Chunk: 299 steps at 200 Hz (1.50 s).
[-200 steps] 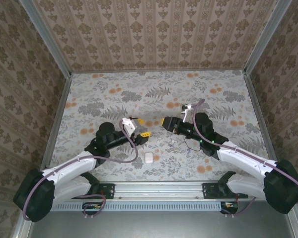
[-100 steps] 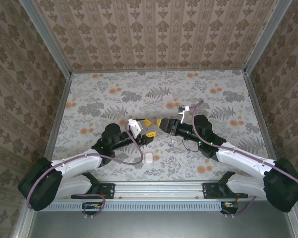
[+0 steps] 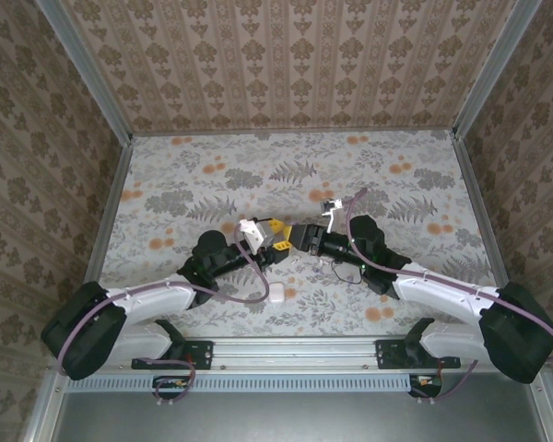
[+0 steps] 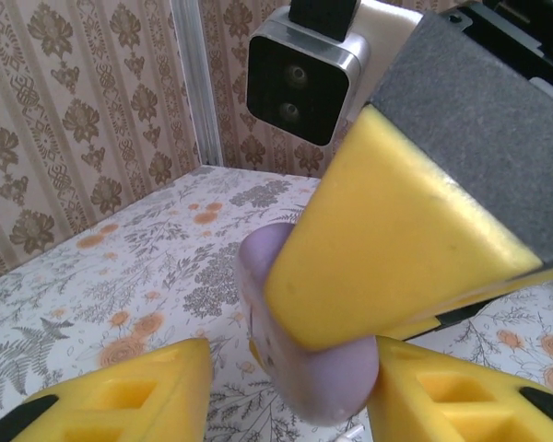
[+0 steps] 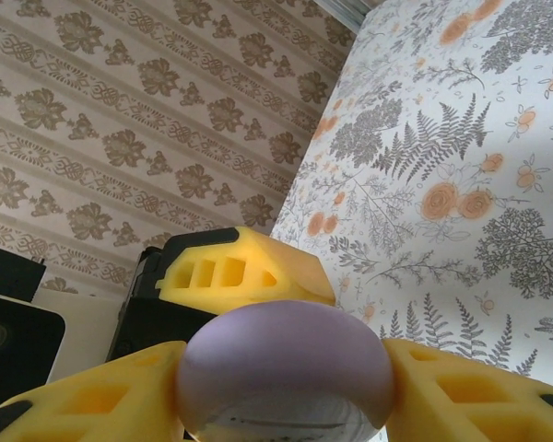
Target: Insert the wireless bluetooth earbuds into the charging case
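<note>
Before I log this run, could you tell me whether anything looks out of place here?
Yes: both hands are busy with a purple disc, the right hand gripping it, the left hand open around it. It has no part in the earbud job, while the charging case lies unattended on the table.

Top camera high overhead, looking down the table (image 3: 212,166); wrist cameras close-up, facing each other, sharing the purple disc (image 4: 313,382)

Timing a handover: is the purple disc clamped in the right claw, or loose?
Clamped: the right claw has its yellow fingers pressed against both sides of the disc.
</note>
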Each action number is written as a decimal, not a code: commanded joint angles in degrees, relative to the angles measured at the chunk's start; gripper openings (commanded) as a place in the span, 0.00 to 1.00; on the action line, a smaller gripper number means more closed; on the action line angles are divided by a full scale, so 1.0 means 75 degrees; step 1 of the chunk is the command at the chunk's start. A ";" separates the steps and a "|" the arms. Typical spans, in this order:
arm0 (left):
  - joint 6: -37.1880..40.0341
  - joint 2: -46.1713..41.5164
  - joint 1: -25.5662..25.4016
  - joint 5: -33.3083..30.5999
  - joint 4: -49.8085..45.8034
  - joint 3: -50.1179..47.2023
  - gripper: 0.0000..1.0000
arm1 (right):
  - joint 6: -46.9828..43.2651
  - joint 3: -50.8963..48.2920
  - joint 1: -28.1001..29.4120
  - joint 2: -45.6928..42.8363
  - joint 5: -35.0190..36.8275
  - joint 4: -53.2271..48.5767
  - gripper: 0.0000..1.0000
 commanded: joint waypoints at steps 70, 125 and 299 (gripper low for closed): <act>-0.0544 -0.0015 -0.0116 0.0135 0.0361 0.0271 0.26 | 0.0035 0.0012 0.0139 -0.0092 0.0059 0.0089 0.54; -0.1439 -0.0175 0.0318 0.0735 0.0125 0.0263 0.18 | -0.0632 -0.0041 -0.0127 -0.0715 0.0327 -0.0445 0.83; -0.3010 0.0324 0.1272 0.4113 0.2178 0.0460 0.18 | -0.9644 0.2799 -0.2083 -0.0220 -0.5666 -0.5405 0.64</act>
